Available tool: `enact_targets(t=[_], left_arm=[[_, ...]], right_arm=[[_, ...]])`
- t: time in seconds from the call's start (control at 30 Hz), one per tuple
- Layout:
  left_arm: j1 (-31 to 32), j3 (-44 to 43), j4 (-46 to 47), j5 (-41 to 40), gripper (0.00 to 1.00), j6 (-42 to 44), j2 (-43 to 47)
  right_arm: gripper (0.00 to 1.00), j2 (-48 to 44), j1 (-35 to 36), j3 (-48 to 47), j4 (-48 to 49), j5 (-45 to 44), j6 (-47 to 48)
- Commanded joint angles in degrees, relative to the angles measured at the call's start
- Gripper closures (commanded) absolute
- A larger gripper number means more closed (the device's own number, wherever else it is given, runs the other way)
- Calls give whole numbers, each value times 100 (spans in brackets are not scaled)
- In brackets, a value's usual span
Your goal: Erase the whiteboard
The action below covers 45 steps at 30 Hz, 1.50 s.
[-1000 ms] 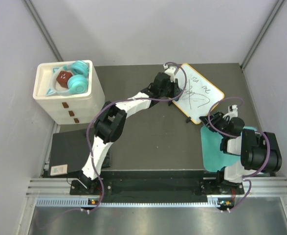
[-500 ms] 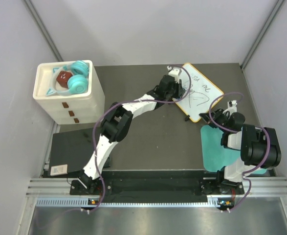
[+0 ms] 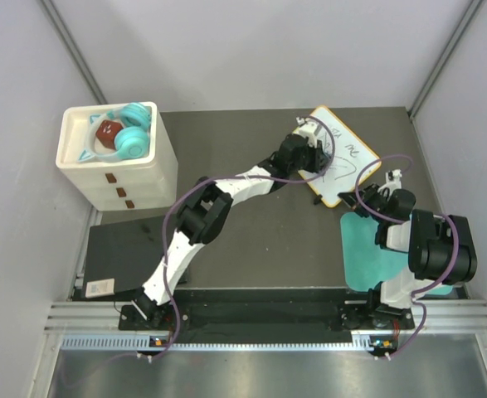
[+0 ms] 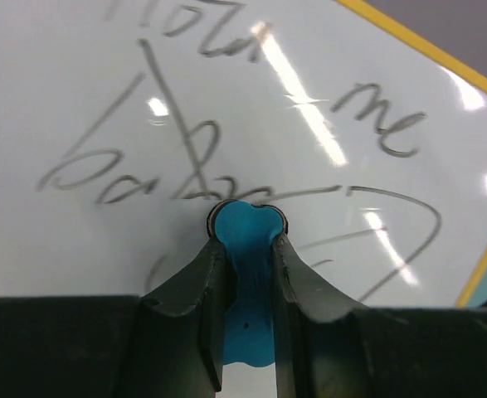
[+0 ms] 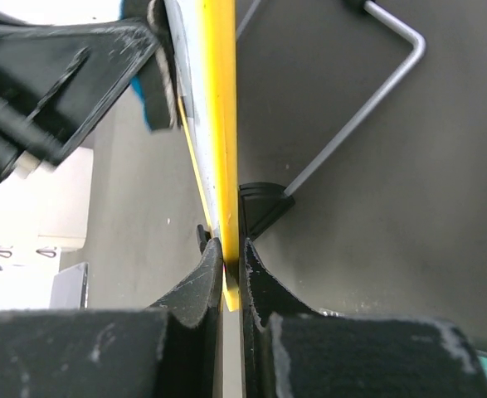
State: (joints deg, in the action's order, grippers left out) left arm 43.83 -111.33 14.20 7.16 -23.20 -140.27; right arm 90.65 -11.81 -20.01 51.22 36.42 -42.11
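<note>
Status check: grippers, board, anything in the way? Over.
Left gripper shut on blue eraser, tip at whiteboard. Right gripper clamped on its yellow frame. Writing not yet erased. No obstruction seen.

Dark surface (image 3: 251, 232) carries white drawer unit (image 3: 127, 178) upper left, black slab (image 3: 114, 253) lower left, teal mat (image 3: 359, 257) lower right, whiteboard (image 3: 348, 159) upper right.

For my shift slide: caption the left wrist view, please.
Left gripper holds a blue eraser against the scribbled whiteboard.

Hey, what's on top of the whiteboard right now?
Dark handwriting covers the whiteboard, and the left gripper holds a blue eraser against it. Any writing under the eraser is hidden.
</note>
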Motion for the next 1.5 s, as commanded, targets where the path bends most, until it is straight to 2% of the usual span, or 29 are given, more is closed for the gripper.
enact_targets(t=[0.0, 0.13, 0.3, 0.57, 0.77, 1.03, 1.17, 1.4, 1.47], left_arm=[[643, 120, -4, 927, 100, -19, -299], [933, 129, -180, 884, 100, 263, -361], [890, 646, -102, 427, 100, 1, -212], [135, 1236, 232, 260, 100, -501, 122], [-121, 1026, 163, -258, 100, -344, 105], [-243, 463, 48, -1409, 100, -79, -149], [-402, -11, -215, -1102, 100, -263, -352], [-604, 383, 13, -1445, 100, -676, -133], [-709, 401, 39, -1236, 100, -895, -167]], right_arm=[[100, 84, -49, -187, -200, -109, 106], [100, 84, -49, -187, -218, -136, 106], [100, 67, -58, -179, -200, -136, 106], [100, 93, -49, -161, -95, -57, 97], [100, 119, -49, -196, -147, -57, 97], [100, 102, -49, -196, -191, -100, 115], [100, 119, -49, -231, -262, -92, 133], [100, 128, -58, -258, -306, -57, 150], [100, 128, -49, -267, -314, -48, 141]])
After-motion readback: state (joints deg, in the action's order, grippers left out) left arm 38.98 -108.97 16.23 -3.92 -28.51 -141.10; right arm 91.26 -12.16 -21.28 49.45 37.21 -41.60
